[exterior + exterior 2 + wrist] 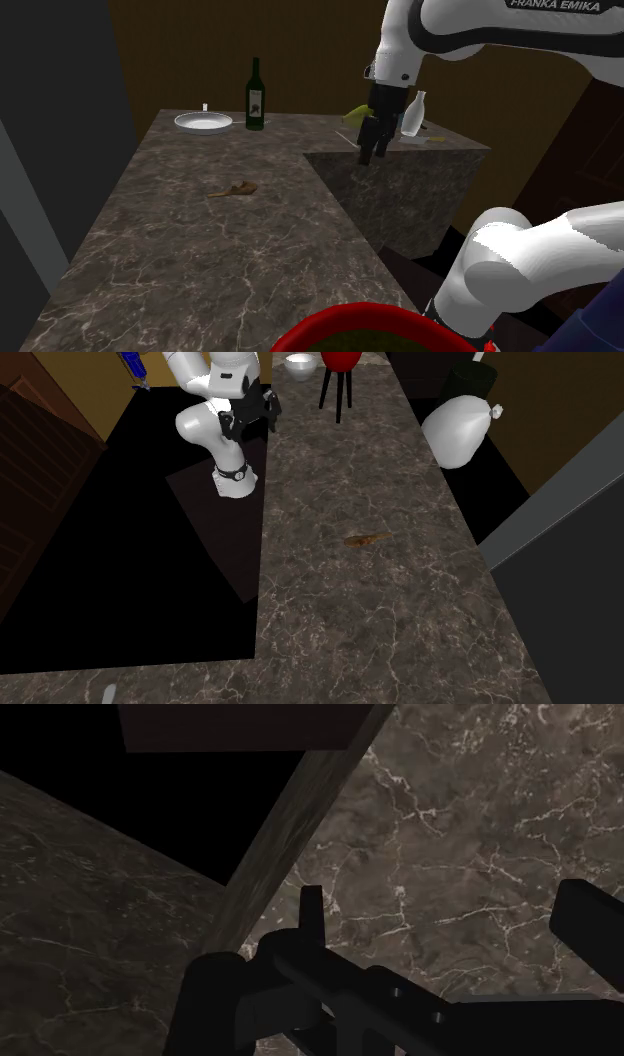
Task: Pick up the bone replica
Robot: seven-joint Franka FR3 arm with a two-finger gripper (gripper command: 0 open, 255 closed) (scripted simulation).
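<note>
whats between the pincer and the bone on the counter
Nothing stands there. In the shoulder view, bare dark marbled counter runs from the brown bone to the edge by the open pincer. The second exterior view agrees.

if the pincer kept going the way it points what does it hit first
Most likely the bare marbled countertop: the wrist view shows it ahead, between the fingers of the open pincer, with nothing in front. The brown bone lies off that line, toward the shoulder view's left.
</note>
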